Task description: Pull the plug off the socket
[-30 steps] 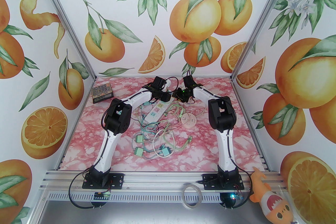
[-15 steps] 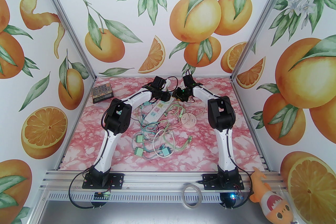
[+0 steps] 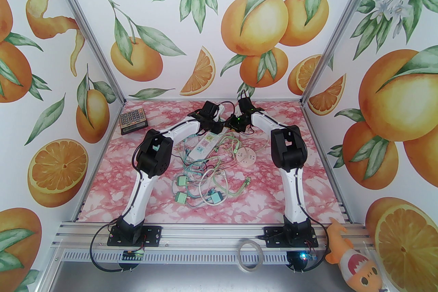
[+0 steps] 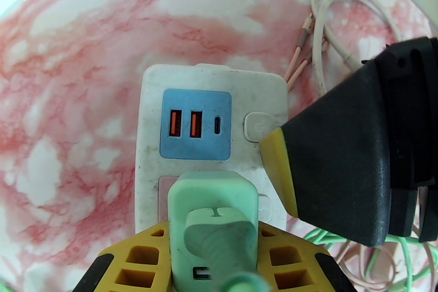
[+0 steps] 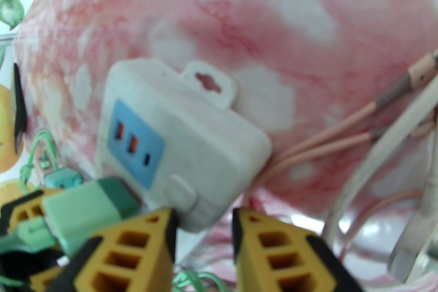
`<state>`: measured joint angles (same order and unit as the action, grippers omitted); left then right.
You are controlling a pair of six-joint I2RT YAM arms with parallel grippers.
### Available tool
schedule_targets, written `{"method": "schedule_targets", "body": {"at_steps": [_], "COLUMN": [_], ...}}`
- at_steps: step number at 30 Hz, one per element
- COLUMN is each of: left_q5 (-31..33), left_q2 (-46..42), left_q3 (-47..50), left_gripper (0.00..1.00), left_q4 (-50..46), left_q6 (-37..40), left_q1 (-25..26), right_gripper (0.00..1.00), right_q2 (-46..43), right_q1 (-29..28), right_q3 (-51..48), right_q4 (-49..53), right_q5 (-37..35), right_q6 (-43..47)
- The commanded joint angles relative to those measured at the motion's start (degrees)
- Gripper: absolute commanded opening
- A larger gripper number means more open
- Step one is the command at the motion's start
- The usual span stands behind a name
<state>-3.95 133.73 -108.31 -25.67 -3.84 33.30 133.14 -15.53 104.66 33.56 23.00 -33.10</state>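
Left wrist view: left gripper [image 4: 212,239] clamps the green plug [image 4: 212,201], not yet out of the power strip [image 4: 205,85]; I cannot tell whether right gripper [image 5: 203,213] grips the strip.

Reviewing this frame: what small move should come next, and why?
Probably close the right fingers firmly onto the edge of the power strip: they straddle it, but firm contact is unclear, while the left fingers clamp the plug, seated in its socket.

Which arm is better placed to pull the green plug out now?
Left. The left gripper is shut on the green plug seated in the power strip; the right gripper straddles the strip's end, suited to bracing.
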Motion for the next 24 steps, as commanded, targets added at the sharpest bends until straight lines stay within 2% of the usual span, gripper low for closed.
{"method": "schedule_targets", "body": {"at_steps": [1,4,8,15,17,21,24], "left_q5": [0.0,1.4,0.2,-11.4,-12.9,-11.3,-7.7], "left_q2": [-5.7,-6.4,-6.7,-7.4,-7.9,-8.4,-9.0], "left_q3": [1.8,2.3,1.7,2.8,3.4,2.8,2.9], "left_gripper": [0.15,0.14,0.13,0.13,0.13,0.14,0.14], "left_q4": [2.4,2.6,2.5,6.5,7.8,6.3,4.6], "left_q6": [2.2,2.4,0.5,-10.1,-11.6,-9.2,-7.1], "left_q1": [1.8,2.2,1.6,-3.4,-4.4,-4.2,-3.5], "right_gripper": [0.33,0.33,0.32,0.32,0.32,0.31,0.32], "right_q2": [2.1,2.3,2.2,2.0,2.0,2.1,2.0], "right_q1": [-0.5,-0.6,-0.7,-0.9,-0.9,-0.9,-1.0], "right_q3": [-2.3,-2.3,-2.4,-2.6,-2.9,-2.8,-2.5], "right_q4": [8.1,8.2,8.4,8.8,8.8,8.8,8.9], "right_q5": [-4.9,-5.1,-5.4,-6.1,-6.0,-6.0,-5.9], "right_q6": [1.0,1.1,1.2,1.7,1.7,1.7,1.7]}}
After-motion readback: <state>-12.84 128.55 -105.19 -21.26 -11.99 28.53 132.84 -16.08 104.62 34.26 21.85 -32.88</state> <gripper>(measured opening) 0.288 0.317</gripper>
